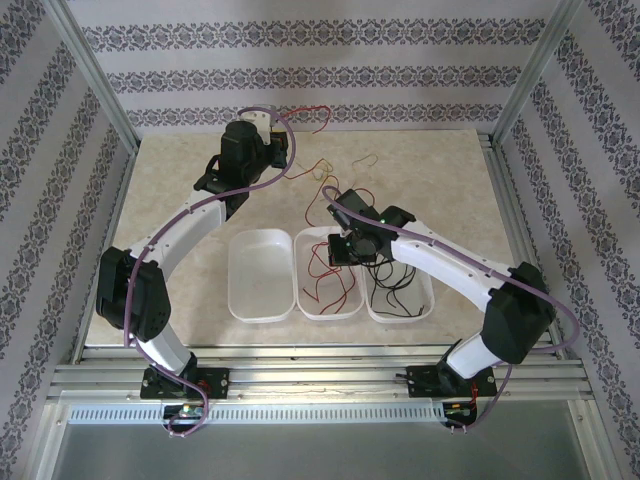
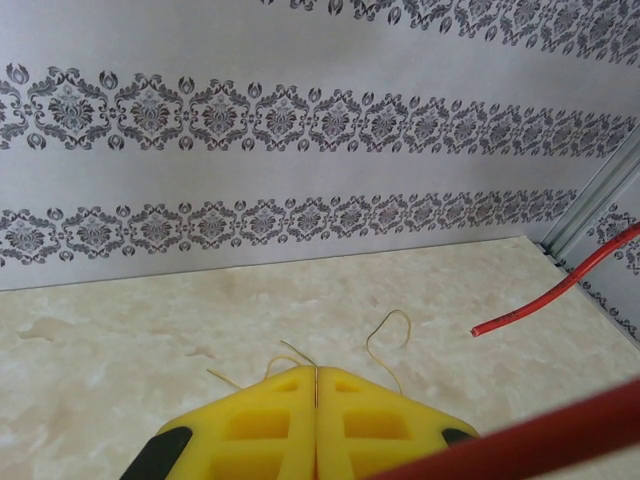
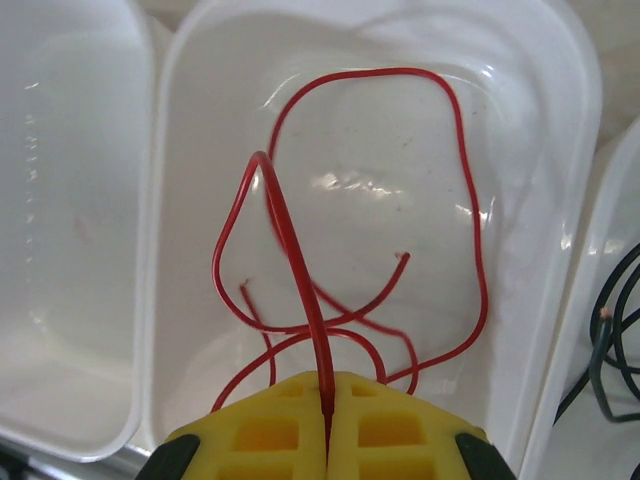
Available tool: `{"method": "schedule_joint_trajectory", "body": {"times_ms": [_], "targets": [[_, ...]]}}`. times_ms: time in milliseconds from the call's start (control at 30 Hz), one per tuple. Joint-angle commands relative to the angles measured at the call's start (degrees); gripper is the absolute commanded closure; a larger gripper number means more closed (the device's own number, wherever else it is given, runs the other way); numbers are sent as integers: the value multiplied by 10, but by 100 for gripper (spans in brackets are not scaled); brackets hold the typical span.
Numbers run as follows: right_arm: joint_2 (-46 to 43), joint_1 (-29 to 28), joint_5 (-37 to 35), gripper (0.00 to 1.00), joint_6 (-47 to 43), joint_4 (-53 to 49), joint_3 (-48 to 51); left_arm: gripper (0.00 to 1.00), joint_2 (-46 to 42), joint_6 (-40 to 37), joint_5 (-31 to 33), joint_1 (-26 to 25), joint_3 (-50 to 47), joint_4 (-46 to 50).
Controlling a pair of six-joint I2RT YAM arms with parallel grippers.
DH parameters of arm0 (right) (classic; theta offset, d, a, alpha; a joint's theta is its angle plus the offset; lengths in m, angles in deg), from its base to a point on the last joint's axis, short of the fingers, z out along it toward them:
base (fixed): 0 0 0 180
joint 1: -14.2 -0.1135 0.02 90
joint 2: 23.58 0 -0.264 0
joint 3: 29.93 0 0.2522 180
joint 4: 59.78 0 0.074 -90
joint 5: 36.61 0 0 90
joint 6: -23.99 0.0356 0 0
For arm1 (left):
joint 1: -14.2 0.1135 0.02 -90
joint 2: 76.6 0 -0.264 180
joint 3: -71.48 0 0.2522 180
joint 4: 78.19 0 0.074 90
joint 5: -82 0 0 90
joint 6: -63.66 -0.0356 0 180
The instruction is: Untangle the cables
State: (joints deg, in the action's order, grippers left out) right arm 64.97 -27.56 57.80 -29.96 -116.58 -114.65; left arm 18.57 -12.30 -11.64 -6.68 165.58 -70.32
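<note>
While your right hand is pinched shut on a red cable, that cable's loop runs straight ahead of the fingertips, over the middle tray where other red cables lie (black ones sit in the next tray to its right). Opening here would likely drop it in. Your left hand, at the table's far side, is closed on what looks like a red cable.

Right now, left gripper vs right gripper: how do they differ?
The left gripper pinches a red cable over the table; the right gripper pinches a red cable. The left is near the back wall; the right hangs over the middle tray. Both are shut, with yellow fingers.
</note>
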Motion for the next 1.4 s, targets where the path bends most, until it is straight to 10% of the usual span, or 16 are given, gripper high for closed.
{"method": "schedule_joint_trajectory", "body": {"times_ms": [0, 733, 1000, 1367], "targets": [[27, 8, 1, 100, -13, 8, -3, 100, -24, 10, -9, 6, -7, -2], [163, 1, -50, 100, -51, -32, -39, 100, -21, 8, -10, 5, -10, 1], [97, 0, -82, 73, -57, -49, -44, 100, -25, 6, -14, 5, -9, 8], [1, 18, -94, 64, -51, -44, -36, 100, -29, -1, -33, 6, 3, 38]]}}
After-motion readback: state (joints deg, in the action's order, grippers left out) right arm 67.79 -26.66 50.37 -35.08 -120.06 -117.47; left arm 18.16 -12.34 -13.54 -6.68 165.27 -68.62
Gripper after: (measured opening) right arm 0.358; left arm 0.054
